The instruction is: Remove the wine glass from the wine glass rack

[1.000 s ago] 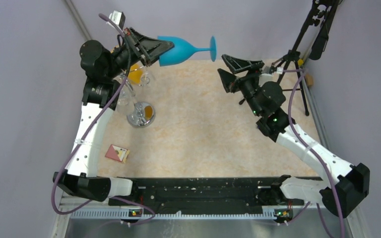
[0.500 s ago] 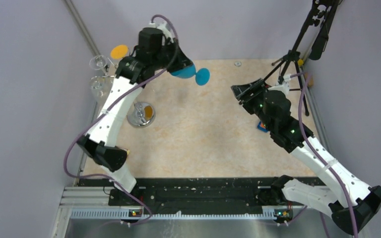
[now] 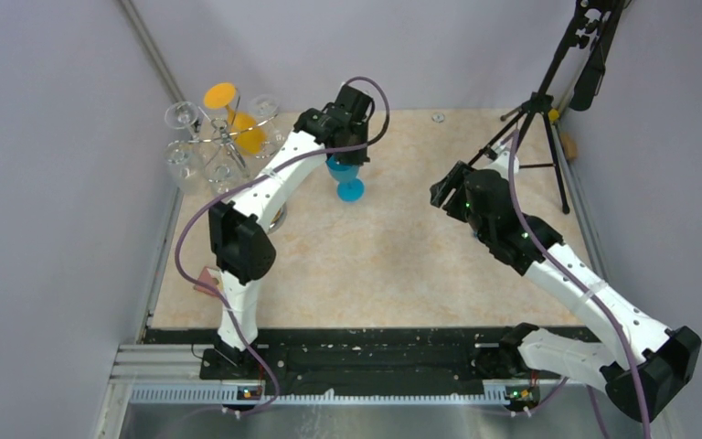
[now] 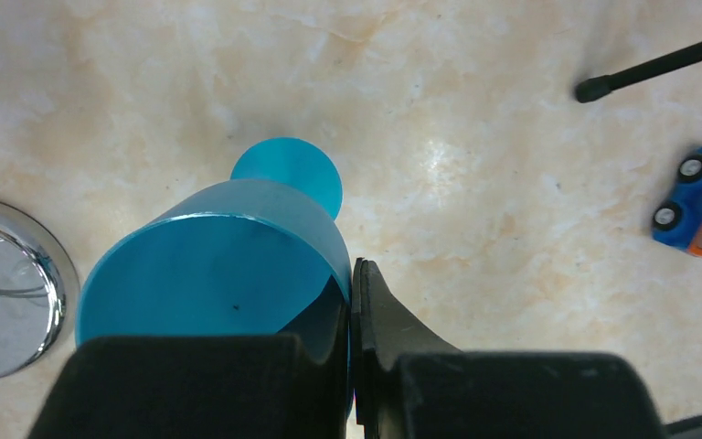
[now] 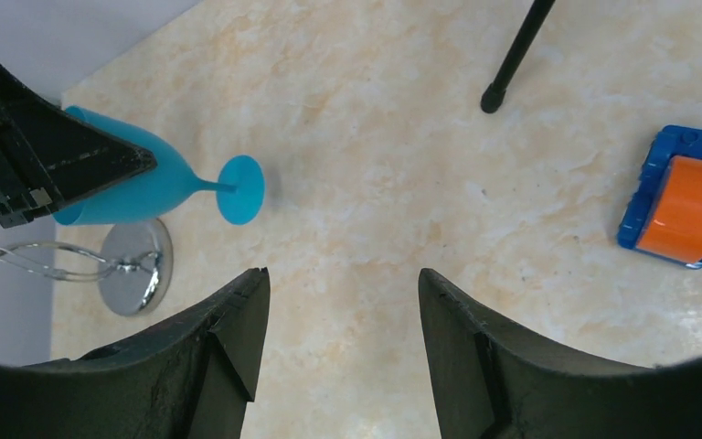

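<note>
Looking down past my left gripper [image 4: 347,311], I see only part of its fingers, cut off by the bottom edge. They are clamped tight on the rim wall of the blue wine glass [image 4: 210,274], one finger seemingly inside the bowl and one outside. The glass hangs clear of the wine glass rack [image 3: 224,137], to its right, bowl up and foot down over the table [image 3: 393,256]. Whether the foot touches the tabletop I cannot tell. Of the rack, my left wrist view catches only a slice of its shiny round base [image 4: 9,293], cropped at the left edge, and from above my own left arm covers most of that base. My right gripper [image 5: 343,283] holds nothing, its jaws spread wide, well to the right of the rack. A blue-and-orange toy car [image 5: 686,206] lies farther right, partly cut off. Farthest from the rack stands the black tripod [image 3: 548,101], its top out of frame. On the rack itself hang an orange glass [image 3: 238,128] and several clear glasses [image 3: 183,114], hard to count.
</note>
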{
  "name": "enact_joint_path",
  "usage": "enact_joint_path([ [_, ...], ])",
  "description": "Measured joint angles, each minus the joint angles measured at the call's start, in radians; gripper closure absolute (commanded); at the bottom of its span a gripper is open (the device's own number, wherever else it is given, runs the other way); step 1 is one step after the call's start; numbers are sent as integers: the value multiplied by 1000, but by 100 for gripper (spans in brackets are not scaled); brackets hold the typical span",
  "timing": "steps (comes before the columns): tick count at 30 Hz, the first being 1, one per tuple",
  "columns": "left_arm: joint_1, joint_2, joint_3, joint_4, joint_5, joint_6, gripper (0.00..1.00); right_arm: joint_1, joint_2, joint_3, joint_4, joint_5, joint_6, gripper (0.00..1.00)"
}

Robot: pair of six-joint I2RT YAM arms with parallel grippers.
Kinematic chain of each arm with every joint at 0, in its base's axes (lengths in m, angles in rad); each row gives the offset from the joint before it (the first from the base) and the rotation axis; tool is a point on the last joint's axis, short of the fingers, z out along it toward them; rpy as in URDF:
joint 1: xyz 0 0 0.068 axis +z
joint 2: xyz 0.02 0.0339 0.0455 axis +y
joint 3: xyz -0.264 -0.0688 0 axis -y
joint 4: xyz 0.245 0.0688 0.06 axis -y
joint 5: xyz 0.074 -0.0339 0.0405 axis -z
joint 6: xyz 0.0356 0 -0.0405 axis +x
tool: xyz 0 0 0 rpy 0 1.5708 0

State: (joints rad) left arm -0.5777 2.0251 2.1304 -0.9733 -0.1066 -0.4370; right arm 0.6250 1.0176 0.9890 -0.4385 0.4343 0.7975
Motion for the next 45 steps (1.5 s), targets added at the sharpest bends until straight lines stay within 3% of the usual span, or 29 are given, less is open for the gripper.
enact_joint_path([
  [14,1,110,-21,85,-69,78,100,0,51,0,30,63,-162,38],
  [17,1,141,-21,90,-68,78,95,0,64,2,32,69,-176,38],
  [19,2,149,-16,98,-69,81,90,0,74,14,25,69,-179,38],
  [29,25,149,13,90,-36,72,41,0,103,79,50,76,-219,37],
  [37,49,112,50,81,14,69,33,0,150,81,62,77,-246,38],
  [45,85,-73,56,87,42,90,13,-2,203,129,99,71,-245,40],
])
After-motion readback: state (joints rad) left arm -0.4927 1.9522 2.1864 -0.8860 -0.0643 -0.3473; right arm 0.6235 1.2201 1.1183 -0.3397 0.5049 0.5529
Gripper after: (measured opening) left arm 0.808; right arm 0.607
